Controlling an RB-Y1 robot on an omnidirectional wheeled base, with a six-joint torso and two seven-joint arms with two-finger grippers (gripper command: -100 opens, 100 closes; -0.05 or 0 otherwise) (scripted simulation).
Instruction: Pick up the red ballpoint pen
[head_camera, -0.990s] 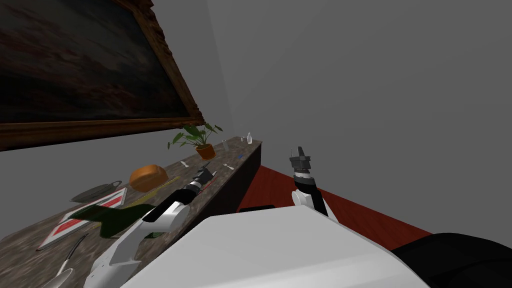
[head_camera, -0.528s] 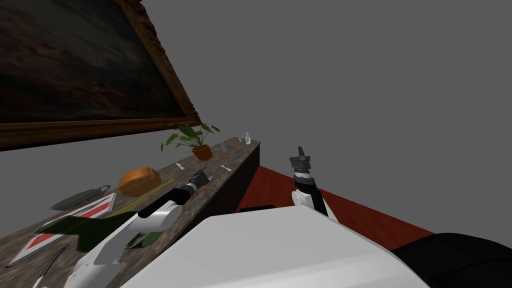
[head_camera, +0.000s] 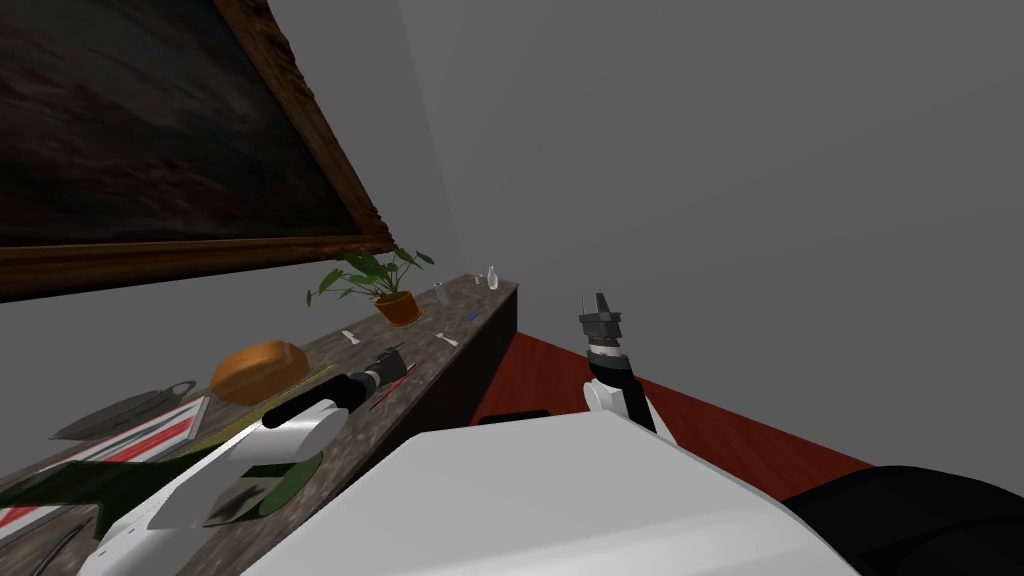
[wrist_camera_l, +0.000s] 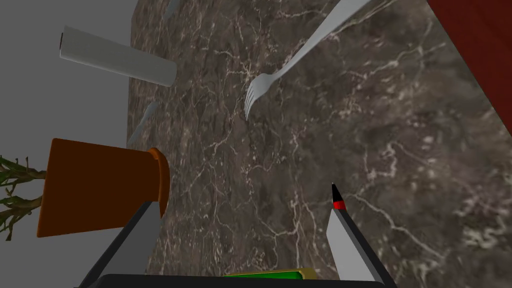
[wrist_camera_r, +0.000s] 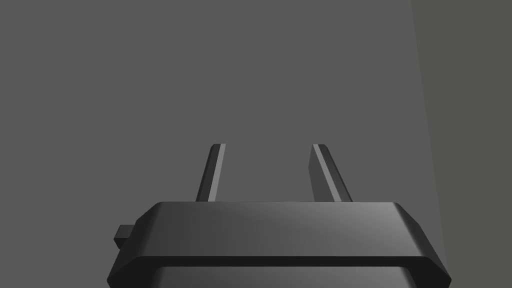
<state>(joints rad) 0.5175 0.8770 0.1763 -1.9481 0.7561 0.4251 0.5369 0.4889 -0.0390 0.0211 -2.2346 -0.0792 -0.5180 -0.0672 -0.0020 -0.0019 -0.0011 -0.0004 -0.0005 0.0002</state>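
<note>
The red pen (head_camera: 397, 383) lies on the marble counter (head_camera: 450, 360) near its front edge. In the left wrist view just its black tip and red band (wrist_camera_l: 338, 200) peek out past one finger (wrist_camera_l: 345, 240); the rest of the pen is hidden behind that finger. My left gripper (head_camera: 388, 358) (wrist_camera_l: 241, 210) hovers low over the counter, open, with bare marble between its fingers. The pen lies just outside the gap, at that finger's outer side. My right gripper (head_camera: 600, 303) (wrist_camera_r: 267, 146) is raised off to the right of the counter, open and holding nothing.
An orange plant pot (wrist_camera_l: 100, 192) (head_camera: 398, 308) stands close beside the other left finger. A fork (wrist_camera_l: 280, 75) and a white cylinder (wrist_camera_l: 117, 62) lie farther along the counter. A bread loaf (head_camera: 258, 368), a green object (head_camera: 90, 480) and a red-and-white sign (head_camera: 140, 440) sit nearer me.
The whole head view has shifted, so I have moved: the counter things slid left in the picture. My left gripper stays by the pen, and the right arm is unchanged.
</note>
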